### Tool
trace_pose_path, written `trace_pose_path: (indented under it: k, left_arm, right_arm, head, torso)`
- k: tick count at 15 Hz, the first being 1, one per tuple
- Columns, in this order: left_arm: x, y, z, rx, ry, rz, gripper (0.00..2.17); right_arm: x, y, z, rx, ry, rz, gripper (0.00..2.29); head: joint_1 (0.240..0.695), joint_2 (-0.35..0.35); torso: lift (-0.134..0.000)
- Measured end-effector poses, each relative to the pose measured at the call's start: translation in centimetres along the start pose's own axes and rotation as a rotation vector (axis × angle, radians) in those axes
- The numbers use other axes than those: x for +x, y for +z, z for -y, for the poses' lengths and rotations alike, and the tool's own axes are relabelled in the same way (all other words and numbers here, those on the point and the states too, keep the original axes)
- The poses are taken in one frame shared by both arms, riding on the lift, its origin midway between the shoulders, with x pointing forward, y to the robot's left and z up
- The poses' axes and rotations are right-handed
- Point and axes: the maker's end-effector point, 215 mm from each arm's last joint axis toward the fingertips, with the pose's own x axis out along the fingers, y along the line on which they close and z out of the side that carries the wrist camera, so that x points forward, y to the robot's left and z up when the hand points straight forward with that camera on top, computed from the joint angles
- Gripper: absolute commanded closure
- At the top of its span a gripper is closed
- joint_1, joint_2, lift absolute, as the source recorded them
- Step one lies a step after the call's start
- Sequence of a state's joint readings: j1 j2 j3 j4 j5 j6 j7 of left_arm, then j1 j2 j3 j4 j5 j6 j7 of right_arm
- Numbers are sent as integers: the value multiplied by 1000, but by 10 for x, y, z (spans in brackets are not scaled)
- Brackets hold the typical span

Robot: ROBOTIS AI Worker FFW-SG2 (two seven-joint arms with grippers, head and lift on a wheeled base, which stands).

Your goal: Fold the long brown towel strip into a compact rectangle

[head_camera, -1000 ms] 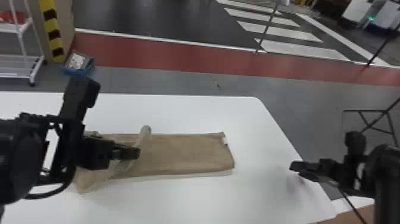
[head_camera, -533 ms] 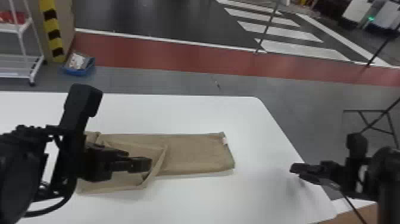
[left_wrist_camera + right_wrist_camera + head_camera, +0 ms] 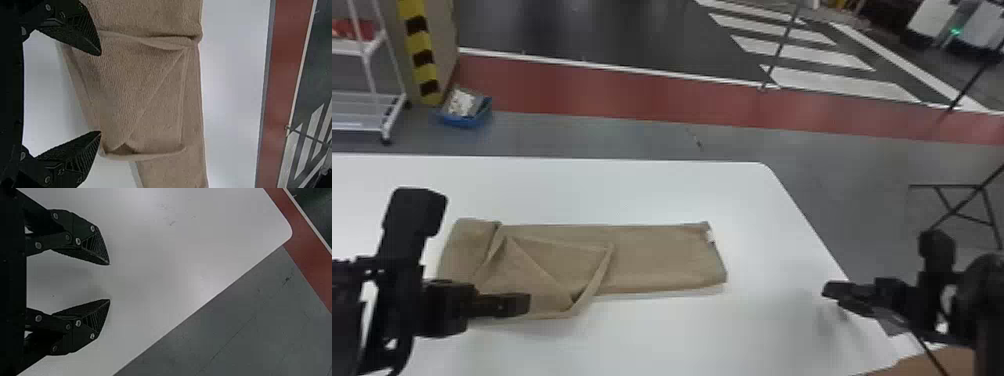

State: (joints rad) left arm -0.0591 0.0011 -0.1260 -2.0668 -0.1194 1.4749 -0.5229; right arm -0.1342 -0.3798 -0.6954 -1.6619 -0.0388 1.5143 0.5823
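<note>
The brown towel strip (image 3: pixel 657 257) lies lengthwise on the white table, its left part folded over on top with a loose, skewed flap. My left gripper (image 3: pixel 517 304) is over the near edge of that folded part. In the left wrist view, the left gripper (image 3: pixel 101 93) stands open, its fingers wide apart above the near side of the towel (image 3: pixel 145 90), holding nothing. Off to the right, away from the towel, my right gripper (image 3: pixel 837 295) is parked over the table's right edge. In the right wrist view, the right gripper (image 3: pixel 110 282) is open over bare tabletop.
The white table (image 3: pixel 612 192) has its right edge running under the right gripper. Beyond it on the floor stand a blue bin (image 3: pixel 464 117) and a white rack (image 3: pixel 387 112) at the far left. A brown surface (image 3: pixel 932 362) shows at the bottom right.
The raised towel end has come out of my left gripper and dropped onto the strip as a slanted flap. The left gripper has moved toward the near side. The right arm has stayed put.
</note>
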Motion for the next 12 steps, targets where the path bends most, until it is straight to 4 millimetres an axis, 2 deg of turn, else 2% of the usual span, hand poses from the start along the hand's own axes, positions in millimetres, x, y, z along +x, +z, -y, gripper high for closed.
trace_pose_path:
  k: [3,6,8,12]
  left_arm:
    - [1,1,-31,-28,43,28,215]
    - [-4,7,-44,-44,53,55,215]
    - [-5,7,-45,-40,51,55,404]
    - [-3,5,-31,-26,12,51,421]
  right_arm:
    - [1,-2,-2,-6,0,-5,653]
    - [4,-2,-8,-12,2,-7,653]
    - [5,-1,-11,-13,5,-6,653]
    - [8,0,-10,-10,3,-6,653]
  head:
    - [695,-350]
    - [695,-350]
    - [695,-350]
    - [695,-350]
  torso:
    - [-124]
    - [-124]
    - [-124]
    - [-124]
